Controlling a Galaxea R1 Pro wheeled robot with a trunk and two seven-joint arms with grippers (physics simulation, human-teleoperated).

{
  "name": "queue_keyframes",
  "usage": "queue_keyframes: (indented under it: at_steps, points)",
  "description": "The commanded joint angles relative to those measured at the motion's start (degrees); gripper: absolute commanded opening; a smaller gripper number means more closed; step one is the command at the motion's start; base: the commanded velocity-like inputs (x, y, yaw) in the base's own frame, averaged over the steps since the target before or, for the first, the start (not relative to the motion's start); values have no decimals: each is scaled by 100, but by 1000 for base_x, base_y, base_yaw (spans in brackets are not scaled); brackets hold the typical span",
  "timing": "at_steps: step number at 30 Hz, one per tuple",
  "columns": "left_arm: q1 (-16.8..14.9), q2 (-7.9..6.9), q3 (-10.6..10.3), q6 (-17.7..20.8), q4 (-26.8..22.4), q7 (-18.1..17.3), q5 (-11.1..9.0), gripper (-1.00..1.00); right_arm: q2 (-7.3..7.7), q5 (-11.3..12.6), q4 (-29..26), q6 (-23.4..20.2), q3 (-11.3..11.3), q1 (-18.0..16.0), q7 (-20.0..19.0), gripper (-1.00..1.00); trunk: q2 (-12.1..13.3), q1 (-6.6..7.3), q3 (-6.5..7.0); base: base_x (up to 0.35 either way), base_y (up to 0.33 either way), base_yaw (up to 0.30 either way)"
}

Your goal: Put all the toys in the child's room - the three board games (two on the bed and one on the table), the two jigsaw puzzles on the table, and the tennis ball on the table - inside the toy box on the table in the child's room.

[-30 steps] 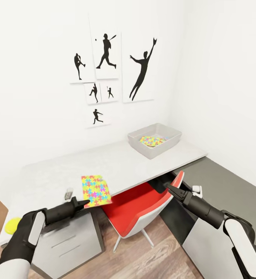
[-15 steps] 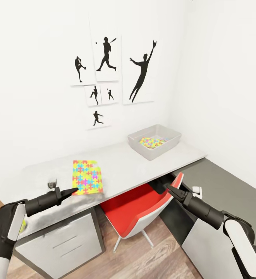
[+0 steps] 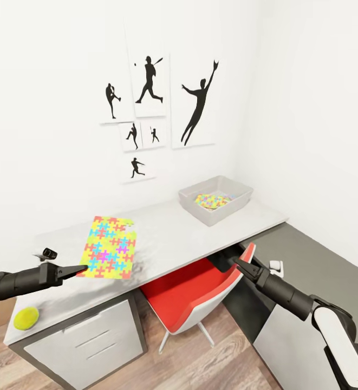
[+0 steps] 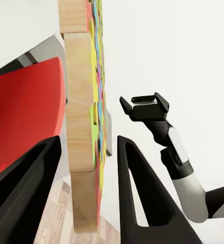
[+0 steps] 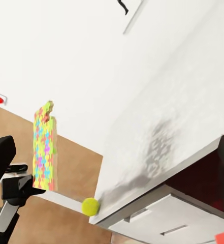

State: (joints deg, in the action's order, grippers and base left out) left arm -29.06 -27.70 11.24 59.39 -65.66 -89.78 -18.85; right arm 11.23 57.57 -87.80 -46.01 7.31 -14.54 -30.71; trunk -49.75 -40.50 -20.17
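Head view: left pincer (image 3: 81, 268) grips a jigsaw puzzle (image 3: 109, 247); right pincer (image 3: 237, 263) open and empty.

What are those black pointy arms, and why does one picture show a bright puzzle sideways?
They belong to a robot with two arms. The big picture comes from a camera on its head; the other two come from cameras near each end effector. The left end effector pinches the edge of a jigsaw puzzle, lifted above the table. In the left wrist view you see that puzzle edge-on between the black fingers. The right end effector holds nothing and hangs over a red chair. A tennis ball lies on the table, and a toy box has another puzzle inside.
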Motion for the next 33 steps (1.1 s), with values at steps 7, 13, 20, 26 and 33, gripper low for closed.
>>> queue_keyframes:
  at_steps: [7, 13, 20, 26, 33]
  points:
    - [-3, -15, -16, 61, 0, -22, 18, -100, 6, 10, -6, -23, 11, -5, -14, 100, 277, 154, 119, 0, 0, 0]
    - [-3, -8, -16, 61, 0, -22, 21, -100, 8, 11, -11, -23, 12, -5, -8, 100, 518, 285, 227, 0, 0, 0]
    - [-3, -7, -16, 61, 0, -22, 21, -100, -9, 17, -14, -23, 16, -5, -61, 100, 799, 439, 353, 0, 0, 0]
    - [-3, -7, -16, 61, 0, -22, 21, -100, -14, 18, -10, -23, 16, -7, -74, 100, 1039, 571, 460, 0, 0, 0]
    - [-3, 2, -19, 61, 7, -22, 26, -100, -15, 18, -9, -23, 16, -5, -75, 100, 1320, 725, 586, 0, 0, 0]
